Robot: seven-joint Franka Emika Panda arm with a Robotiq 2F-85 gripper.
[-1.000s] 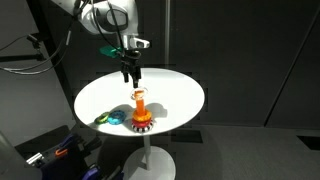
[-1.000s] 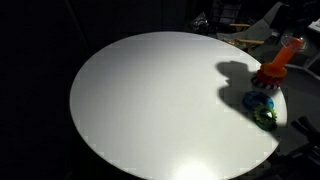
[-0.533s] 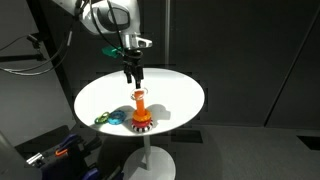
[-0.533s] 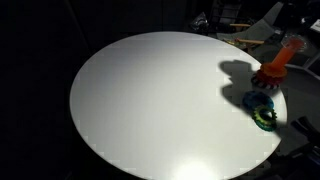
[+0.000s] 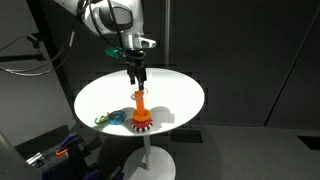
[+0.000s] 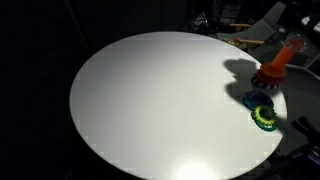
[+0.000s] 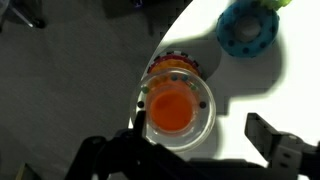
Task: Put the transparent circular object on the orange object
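Gripper (image 5: 136, 73) has drifted right over the last second. It now hangs directly over the orange peg (image 5: 139, 101). Peg, red toothed base (image 5: 141, 124) and the two coloured rings have not shifted.

Meaning for the task: judged as the moment just after the drop. The wrist view looks straight down the peg, so the alignment seems close. A further descent is probably not needed, as the open fingertips are already close to the peg top in an exterior view.

Transparent circular object (image 7: 204, 108): found in the wrist view, as a faint clear band circling the bright orange top of the peg. It has a pale rim, and dark specks show through it. It already sits at the top of the peg. Faint but visible in an exterior view too.

Gripper state: two dark fingers sit apart at the bottom of the wrist view. They do not pinch the ring's edge.

Blue-teal ring (image 7: 243, 30) and green ring (image 6: 265, 119) lie together just beside the base, untouched.
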